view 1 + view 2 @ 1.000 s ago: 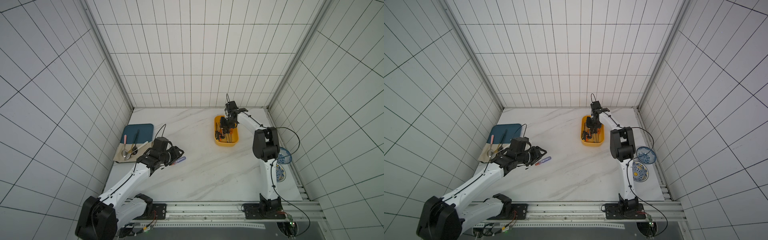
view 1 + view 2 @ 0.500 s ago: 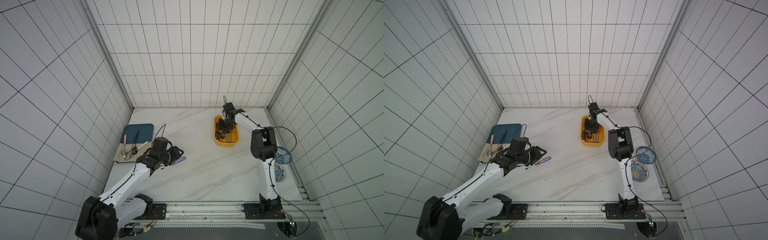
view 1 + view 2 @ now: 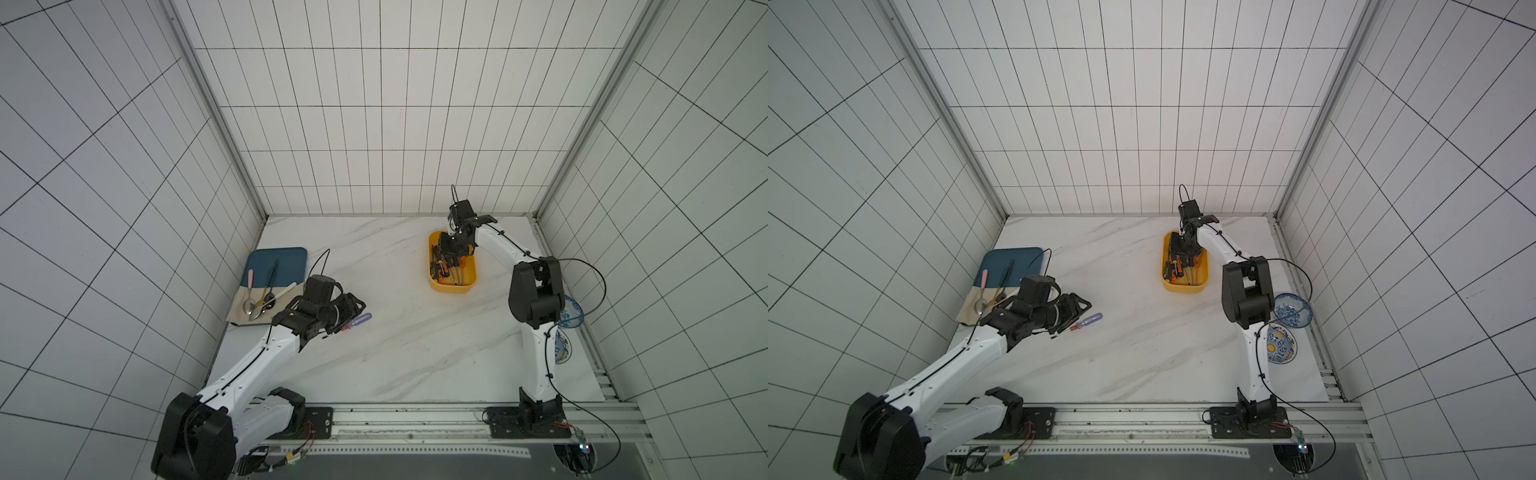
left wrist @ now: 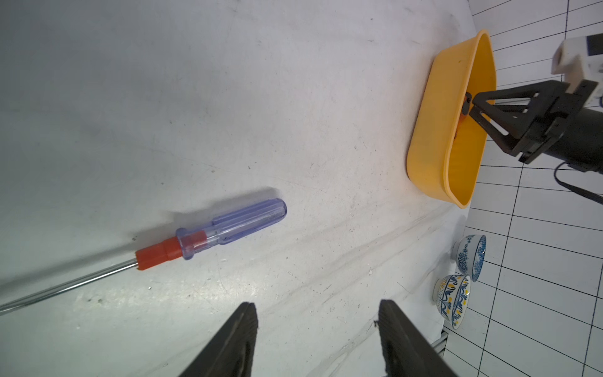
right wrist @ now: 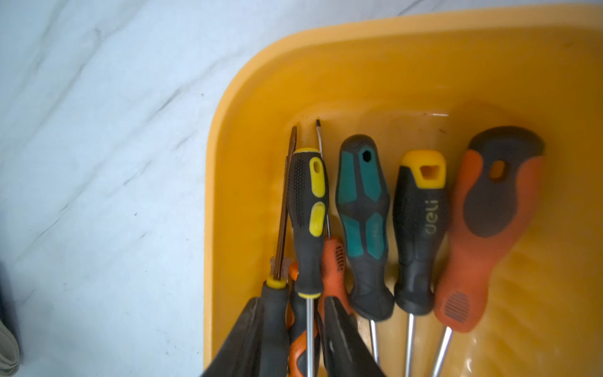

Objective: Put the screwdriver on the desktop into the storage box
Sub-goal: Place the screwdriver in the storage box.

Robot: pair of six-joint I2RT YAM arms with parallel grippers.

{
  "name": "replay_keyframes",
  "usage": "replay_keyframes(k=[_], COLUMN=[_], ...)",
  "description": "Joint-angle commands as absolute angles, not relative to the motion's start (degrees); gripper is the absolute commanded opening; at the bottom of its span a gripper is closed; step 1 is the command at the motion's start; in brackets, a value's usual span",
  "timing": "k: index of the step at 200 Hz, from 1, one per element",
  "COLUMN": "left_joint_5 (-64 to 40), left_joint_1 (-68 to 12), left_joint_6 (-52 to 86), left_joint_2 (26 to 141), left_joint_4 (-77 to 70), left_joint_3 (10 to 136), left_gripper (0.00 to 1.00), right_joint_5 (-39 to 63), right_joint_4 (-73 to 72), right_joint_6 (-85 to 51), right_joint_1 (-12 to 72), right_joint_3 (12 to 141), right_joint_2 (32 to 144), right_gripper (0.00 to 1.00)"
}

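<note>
The left gripper (image 4: 316,303) is nearest, hanging low over the desktop (image 3: 395,353) with its jaws apart and nothing between them. That spread looks readied for a grasp. The screwdriver (image 4: 156,253) lies flat just beside the jaws, not yet between them, with a clear blue handle, a red collar and a bare steel shaft running back under the wrist. It is well apart from the box, so the one tool I see loose on the marble appears unpicked. The handle is the thick part, and I judge it the sounder place to close on, since the thin shaft could roll or slip.

Past that arm, the tray (image 3: 291,266) and a cloth (image 3: 241,316) carry spoons (image 3: 257,299). They sit off to the side and seem to have no part here. Two bowls (image 3: 1291,309) stand at the opposite edge, beside the right arm.

The box (image 3: 453,289) is farthest, near the back wall, and the right gripper (image 5: 293,303) dips into it. Other screwdrivers (image 5: 362,212) lie side by side on its floor, which leaves bare room along one wall. The right jaws stand slightly apart astride a shaft and two handles, and I cannot tell whether they press on any of them. While that gripper fills the box's mouth, a delivery from the left would likely have to wait.
</note>
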State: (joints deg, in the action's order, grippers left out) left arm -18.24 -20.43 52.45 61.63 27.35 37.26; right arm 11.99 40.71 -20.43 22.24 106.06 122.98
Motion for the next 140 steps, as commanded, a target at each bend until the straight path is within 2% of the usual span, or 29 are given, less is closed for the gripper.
replay_keyframes(k=[1, 82, 140], left_joint_5=[-16.35, -11.97, -6.31], left_joint_1=[-19.93, -19.78, -20.03], left_joint_6=[50.74, 47.9, 46.07], left_joint_2=[61.86, 68.26, 72.74], left_joint_4=[29.12, 32.07, 30.91], left_joint_3=[38.5, 41.48, 42.08], left_gripper=[0.64, 0.65, 0.66], right_joint_5=[10.5, 11.85, 11.48], right_joint_4=[38.73, 31.8, 28.7], right_joint_6=[-21.66, -24.26, -26.25], right_joint_1=[22.51, 23.2, 27.24], right_joint_3=[101.27, 80.78, 70.17], right_joint_2=[117.56, 99.69, 90.66], right_gripper=[0.35, 0.36, 0.36])
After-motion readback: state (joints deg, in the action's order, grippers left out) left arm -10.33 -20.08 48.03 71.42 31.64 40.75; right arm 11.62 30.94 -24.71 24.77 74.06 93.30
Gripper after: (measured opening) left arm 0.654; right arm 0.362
